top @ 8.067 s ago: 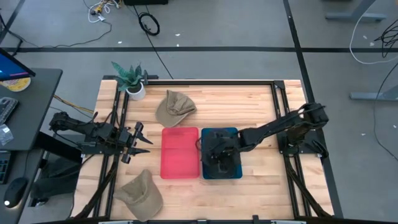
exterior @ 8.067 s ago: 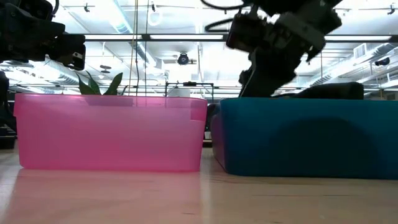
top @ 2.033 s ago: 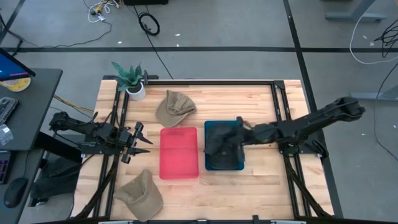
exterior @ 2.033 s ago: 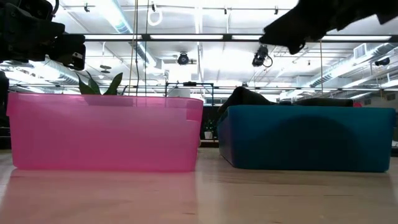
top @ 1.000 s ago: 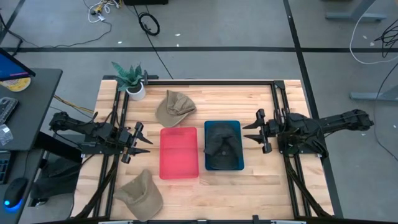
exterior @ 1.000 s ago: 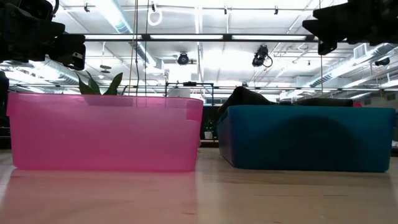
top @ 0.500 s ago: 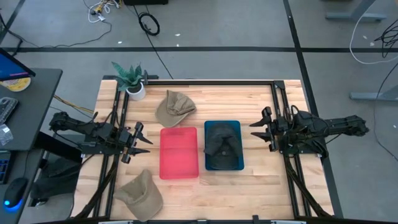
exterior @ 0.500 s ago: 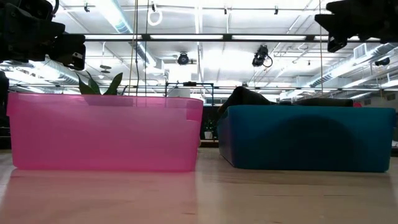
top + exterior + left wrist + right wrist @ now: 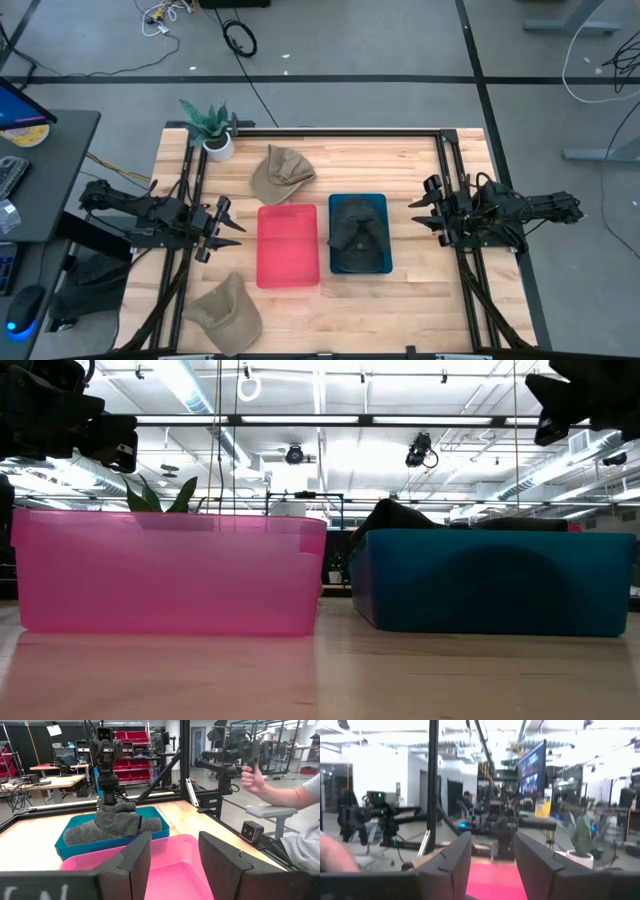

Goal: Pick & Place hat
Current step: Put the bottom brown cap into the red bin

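A dark grey hat (image 9: 358, 232) lies inside the blue bin (image 9: 383, 262); its crown (image 9: 398, 514) rises over the bin's rim. The pink bin (image 9: 289, 246) beside it holds nothing. One tan hat (image 9: 280, 172) rests on the table behind the pink bin, and another tan hat (image 9: 226, 310) lies near the front left corner. My left gripper (image 9: 222, 228) hovers open and level at the left edge, facing the bins (image 9: 175, 860). My right gripper (image 9: 425, 212) hovers open at the right edge, nothing between its fingers (image 9: 492, 865).
A potted plant (image 9: 212, 128) stands at the far left corner. A black frame rail (image 9: 340, 130) runs along the table's far edge and down both sides. Beyond the table a person's hand (image 9: 254, 776) holds a control arm. Bare wood (image 9: 350, 320) lies in front of the bins.
My right gripper has drawn back from the blue bin toward the table's right edge as its arm folded in, still open. The dark hat stays in the blue bin.
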You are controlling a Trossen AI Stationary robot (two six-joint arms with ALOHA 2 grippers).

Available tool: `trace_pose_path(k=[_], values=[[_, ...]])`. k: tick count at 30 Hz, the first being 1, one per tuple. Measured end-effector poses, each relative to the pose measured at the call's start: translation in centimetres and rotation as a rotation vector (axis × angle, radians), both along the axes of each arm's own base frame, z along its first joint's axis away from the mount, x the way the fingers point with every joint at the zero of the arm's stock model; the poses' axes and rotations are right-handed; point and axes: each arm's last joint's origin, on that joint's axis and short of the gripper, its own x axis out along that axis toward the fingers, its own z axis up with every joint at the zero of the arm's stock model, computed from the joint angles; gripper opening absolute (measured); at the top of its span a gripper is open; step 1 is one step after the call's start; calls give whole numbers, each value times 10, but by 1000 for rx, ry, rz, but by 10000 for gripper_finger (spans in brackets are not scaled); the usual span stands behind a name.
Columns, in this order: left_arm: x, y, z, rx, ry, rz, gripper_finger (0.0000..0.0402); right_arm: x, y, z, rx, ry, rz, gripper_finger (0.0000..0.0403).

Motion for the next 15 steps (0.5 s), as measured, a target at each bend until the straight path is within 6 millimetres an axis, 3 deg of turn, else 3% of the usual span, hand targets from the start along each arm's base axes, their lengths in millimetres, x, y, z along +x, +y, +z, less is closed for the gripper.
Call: trace_pose_path(k=[3,15], values=[[0,0,0,0,0,0,169,2,0,-11,1,-26,-2,155],[0,0,0,0,0,0,169,5,-2,-31,-33,170,-77,155]])
